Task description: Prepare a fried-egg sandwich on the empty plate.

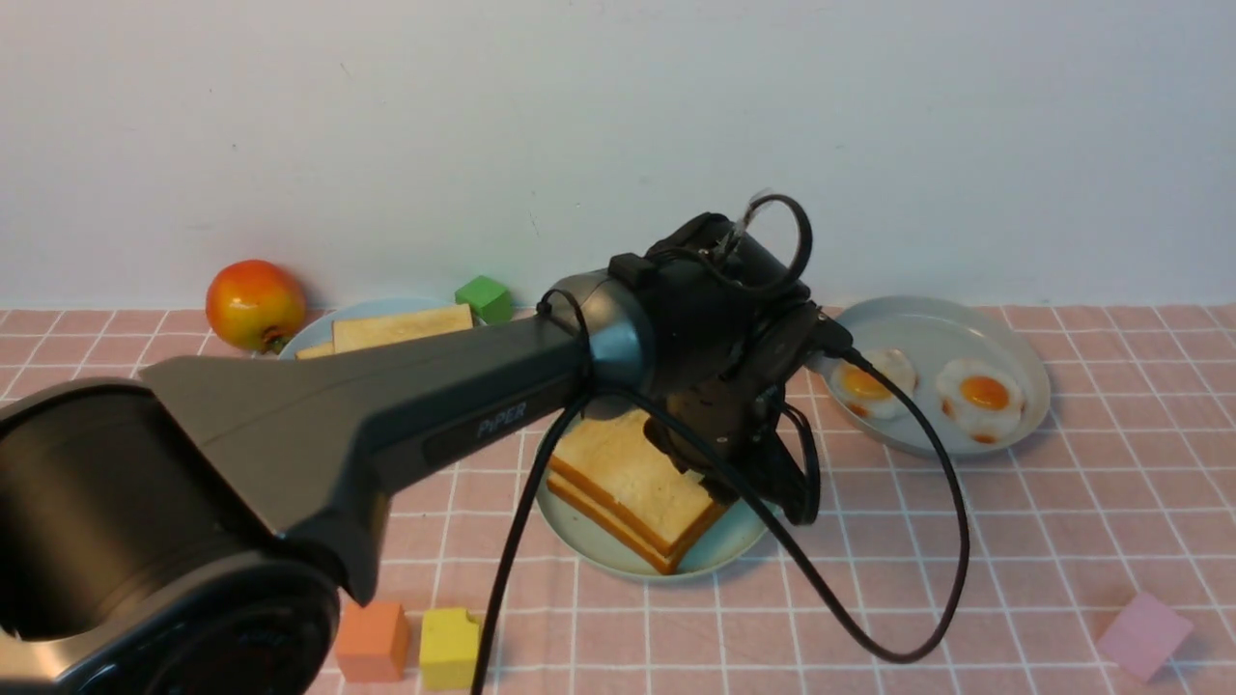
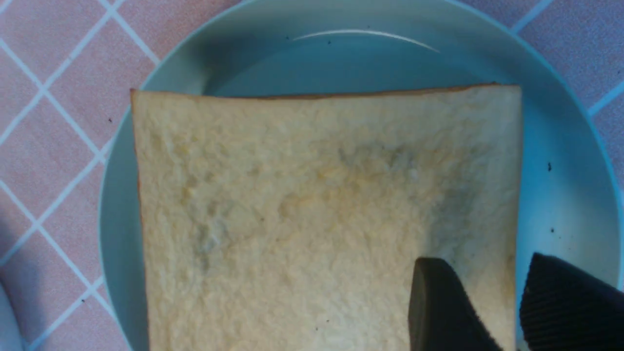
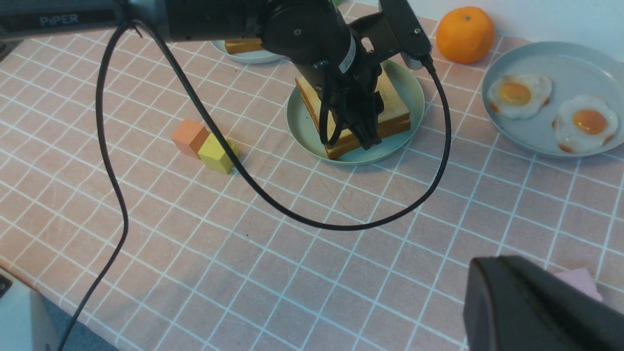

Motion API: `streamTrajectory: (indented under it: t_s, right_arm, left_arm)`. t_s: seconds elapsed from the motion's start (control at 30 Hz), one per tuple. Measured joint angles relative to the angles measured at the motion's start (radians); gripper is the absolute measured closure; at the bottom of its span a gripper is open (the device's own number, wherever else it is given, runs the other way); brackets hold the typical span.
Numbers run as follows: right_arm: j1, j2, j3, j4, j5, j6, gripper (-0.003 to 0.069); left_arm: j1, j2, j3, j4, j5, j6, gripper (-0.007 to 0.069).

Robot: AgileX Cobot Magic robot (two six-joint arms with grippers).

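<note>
The left arm (image 1: 386, 405) reaches across the table (image 1: 1062, 521) and ends above the mint-green plate (image 1: 589, 542). On this plate lies the sandwich (image 1: 632, 478): 2 square golden toast slices with brown crusts, stacked flat, one corner pointing toward the robot. Whether a filling lies between them cannot be told.

The left gripper (image 2: 482, 273) points down at the right side of the top slice. Its jaws stand apart with a clear gap and hold nothing; in the left wrist view 1 finger is over the toast's edge and the other over bare plate.

Of the right gripper (image 3: 531, 302) only a dark part shows in its own wrist view, well in front and to the right of the mint-green plate; its jaws are closed together.

- Right of the mint-green plate and slightly behind it sits a grey plate (image 1: 927, 328) with 2 fried eggs (image 1: 983, 394).
- Behind it to the left is a pale blue plate (image 1: 314, 338) carrying plain toast (image 1: 401, 326), with a green cube (image 1: 485, 297) just beside it and a red-orange fruit (image 1: 254, 302) farther left.
- In front of it to the left, an orange cube (image 1: 372, 640) and a yellow cube (image 1: 449, 647) touch each other.
- In front of it to the right, a black cable (image 1: 903, 658) loops over the cloth, and a pink block (image 1: 1144, 632) lies well apart.
</note>
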Motion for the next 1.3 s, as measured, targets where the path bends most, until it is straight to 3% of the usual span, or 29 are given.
streamTrajectory:
  t_s: [0.2,0.47,0.57,0.8,1.03,1.3]
  right_arm:
    - [0.0,0.0,0.0,0.0,0.0,-0.013,0.0627]
    - [0.0,-0.001,0.0,0.0,0.0,-0.045,0.0627]
    - [0.0,-0.001,0.0,0.0,0.0,-0.046,0.0627]
    - [0.0,-0.001,0.0,0.0,0.0,-0.046,0.0627]
    - [0.0,-0.001,0.0,0.0,0.0,-0.046,0.0631]
    - [0.0,-0.001,0.0,0.0,0.0,-0.046,0.0632]
  left_arm:
    - [0.0,-0.076,0.001,-0.035,0.042,-0.017,0.0344]
    - [0.0,-0.429,0.025,-0.169,0.04,-0.02,0.0613]
    - [0.0,-0.545,0.088,-0.211,-0.004,-0.018,0.0612]
    - [0.0,-0.876,0.449,-0.334,-0.198,0.051,0.0612]
    - [-0.001,-1.229,0.971,-0.401,-0.509,0.07,0.0612]
    - [-0.001,-1.491,1.349,-0.501,-0.819,0.07,0.0612]
